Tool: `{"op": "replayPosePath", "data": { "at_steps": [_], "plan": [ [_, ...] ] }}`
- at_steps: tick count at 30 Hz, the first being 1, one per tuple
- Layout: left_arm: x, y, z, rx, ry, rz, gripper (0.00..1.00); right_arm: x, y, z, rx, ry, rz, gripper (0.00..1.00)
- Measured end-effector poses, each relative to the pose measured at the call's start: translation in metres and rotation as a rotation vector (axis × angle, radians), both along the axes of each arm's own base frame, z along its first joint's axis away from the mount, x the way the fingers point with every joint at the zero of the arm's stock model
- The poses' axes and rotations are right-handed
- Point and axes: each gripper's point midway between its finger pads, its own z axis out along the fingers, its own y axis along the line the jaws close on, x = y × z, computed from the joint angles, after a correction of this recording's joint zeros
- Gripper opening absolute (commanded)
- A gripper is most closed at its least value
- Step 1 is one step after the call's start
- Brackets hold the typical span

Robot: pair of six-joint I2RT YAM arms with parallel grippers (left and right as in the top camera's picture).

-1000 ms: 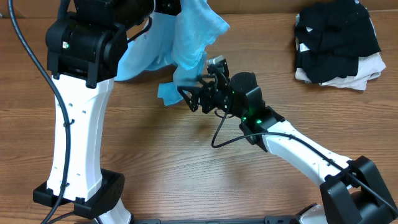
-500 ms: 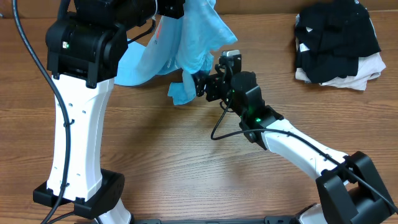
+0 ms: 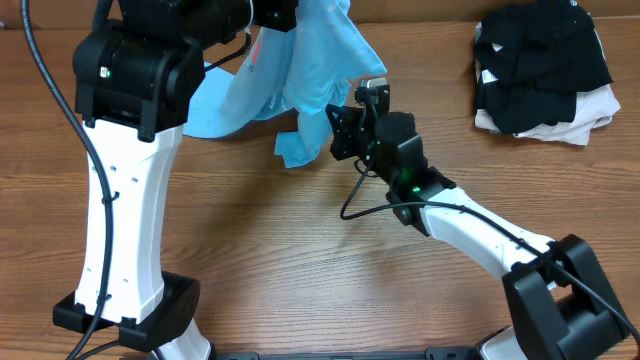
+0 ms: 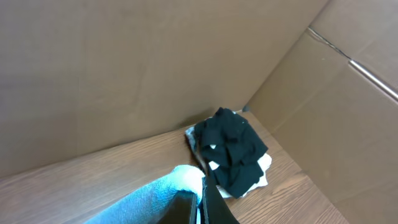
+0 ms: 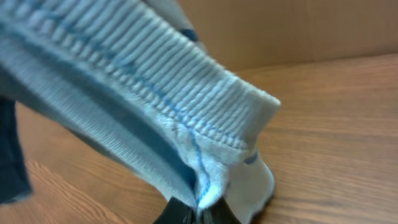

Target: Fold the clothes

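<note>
Change: right fingers (image 3: 336, 128) have moved toward the far edge and rightward since a second ago, taking the loose blue flap along; left arm (image 3: 125, 200) unmoved
T-shirt (image 3: 320, 60): light blue, lifted at far centre, hanging bunched from above; its left part lies on the bench (image 3: 250, 260) behind the left arm
Left fingers (image 4: 212, 208): closed on a fold of blue cloth
Right fingers: pinched on the shirt's ribbed band, low in the hanging cloth
Edges: ribbed band with a stitched seam crosses the right wrist view; flap corner dangles just beside the right fingers
Room: bare bench on the near side between both arms; black pile (image 3: 540, 65) on a white garment (image 3: 590, 112) well apart, far right
</note>
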Motion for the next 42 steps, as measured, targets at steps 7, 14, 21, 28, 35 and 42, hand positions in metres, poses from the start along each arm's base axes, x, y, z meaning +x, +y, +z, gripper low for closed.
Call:
{"op": "replayPosePath", "data": {
  "at_steps": [7, 14, 21, 28, 35, 42],
  "plan": [
    [0.000, 0.057, 0.002, 0.054, -0.001, 0.128, 0.04, -0.004, -0.078, 0.059, -0.071, -0.038, -0.100, 0.04],
    [-0.010, 0.113, 0.030, 0.139, -0.116, 0.303, 0.04, -0.054, -0.134, 0.211, -0.119, -0.216, -0.127, 0.04],
    [-0.046, 0.122, 0.073, 0.223, -0.300, 0.322, 0.04, -0.117, -0.149, 0.302, -0.180, -0.296, -0.101, 0.04],
    [-0.137, 0.145, 0.130, 0.231, -0.482, 0.418, 0.04, -0.166, -0.161, 0.349, -0.221, -0.326, -0.096, 0.04],
    [-0.212, 0.177, 0.170, 0.208, -0.623, 0.586, 0.04, -0.209, -0.173, 0.397, -0.240, -0.445, -0.114, 0.04],
    [-0.216, 0.231, 0.189, 0.212, -0.650, 0.912, 0.04, -0.222, -0.202, 0.414, -0.270, -0.474, -0.260, 0.04]
  ]
}}
